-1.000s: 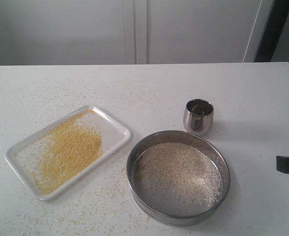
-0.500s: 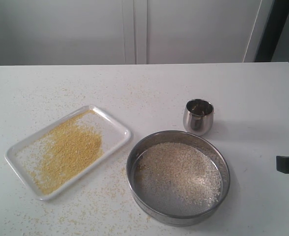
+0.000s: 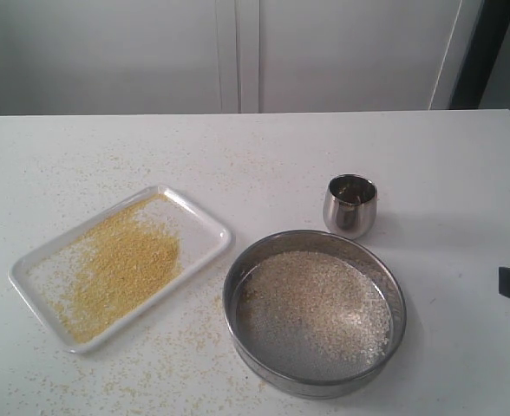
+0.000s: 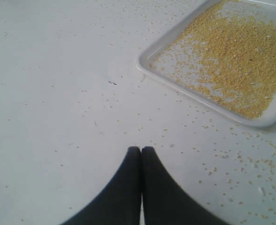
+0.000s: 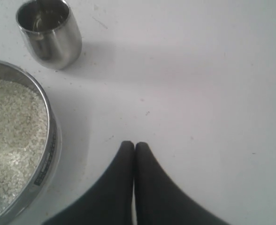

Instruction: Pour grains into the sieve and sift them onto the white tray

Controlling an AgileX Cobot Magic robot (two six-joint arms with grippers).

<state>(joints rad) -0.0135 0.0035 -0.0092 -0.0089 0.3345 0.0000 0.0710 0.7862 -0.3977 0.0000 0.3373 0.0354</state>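
- Left gripper [image 4: 141,149] hung low over the table [image 4: 58,93], just off one corner of the tray [image 4: 146,64]. Its fingers were pressed together with nothing between them, and nothing about it showed any change.
- The tray hadn't budged in the last second. Yellow grains [image 3: 125,264] lay spread over most of it, with a fair scatter on the table around it.
- Sieve [image 3: 231,299] stood on the table right beside the tray, not over it, same spot as before. Only pale grains [image 3: 316,308] were left on the mesh, so the sifting looked done.
- Cup [image 3: 350,206] stood upright just behind the sieve and looked empty.
- Right gripper [image 5: 134,145] was the only thing that moved. Its black tip at the right edge of the exterior view had slid further out of sight. Its fingers were closed tight against each other and empty. That read as the arm backing off, with the task pretty much wrapped up.
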